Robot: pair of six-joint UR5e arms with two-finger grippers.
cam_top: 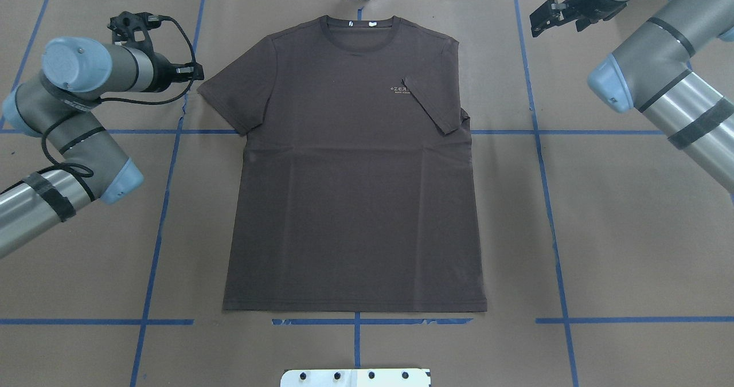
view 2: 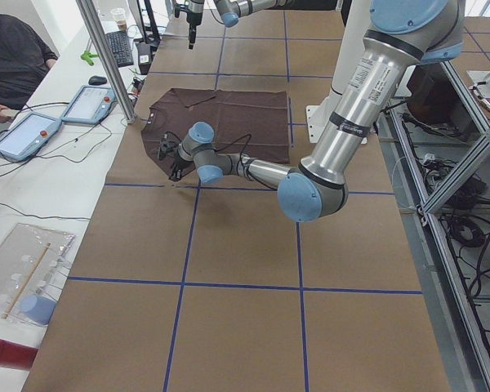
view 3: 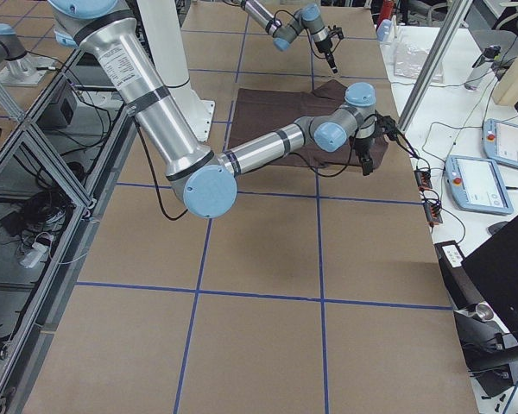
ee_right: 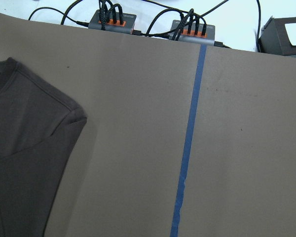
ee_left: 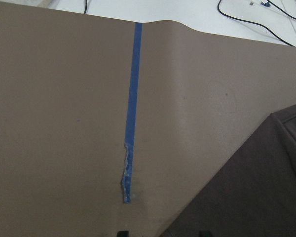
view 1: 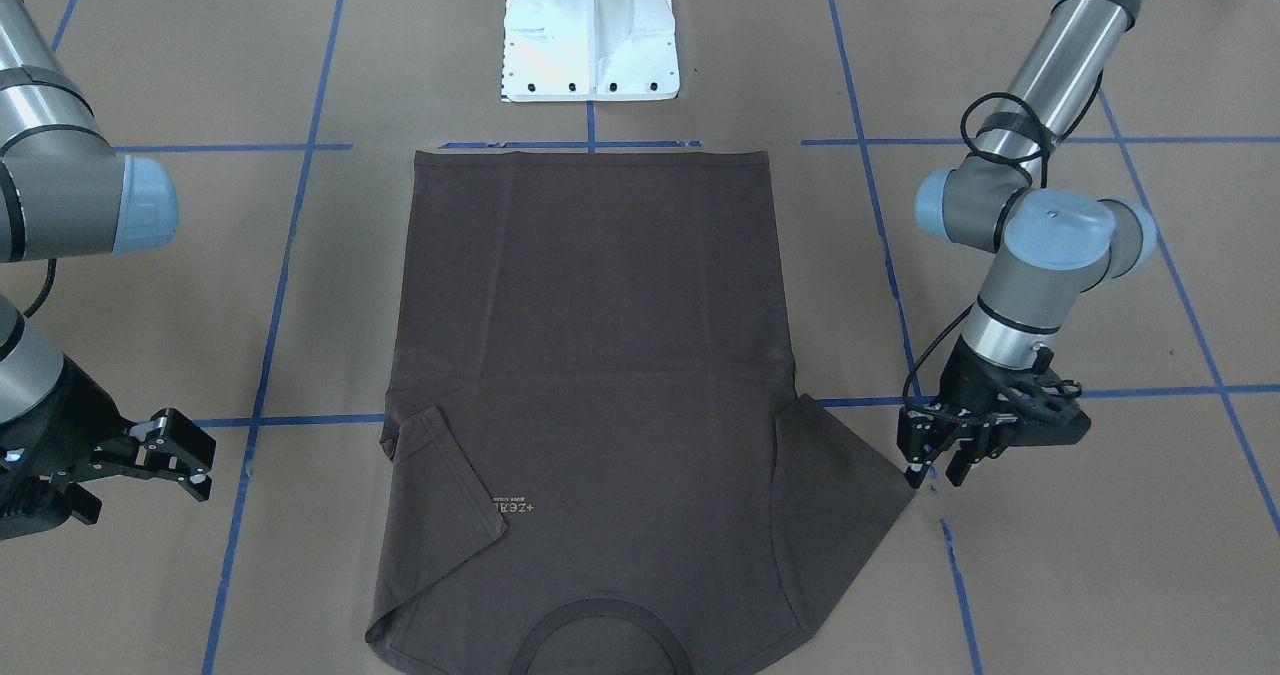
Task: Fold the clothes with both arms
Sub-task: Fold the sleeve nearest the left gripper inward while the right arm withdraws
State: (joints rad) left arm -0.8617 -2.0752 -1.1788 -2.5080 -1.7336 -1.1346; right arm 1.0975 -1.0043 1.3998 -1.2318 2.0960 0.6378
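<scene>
1. Brown paper covers the bench (cam_top: 631, 232), gridded with blue tape (cam_top: 550, 215).
2. The T-shirt (cam_top: 355, 192) lies flat on it, one sleeve folded onto the chest.
3. A white pedestal (view 1: 590, 30) stands just past the T-shirt's hem.
4. The left arm's fingers (view 1: 912, 463) hang apart, just beside the T-shirt's spread sleeve tip.
5. The right arm's fingers (view 1: 185, 435) are apart too, well off its folded-sleeve side.

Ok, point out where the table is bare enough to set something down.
The widest bare paper lies between the T-shirt's side and the right arm, and on the other side toward the left arm. A thin strip separates the hem from the pedestal base. It is crowded at the spread sleeve, with the left gripper beside it.
</scene>
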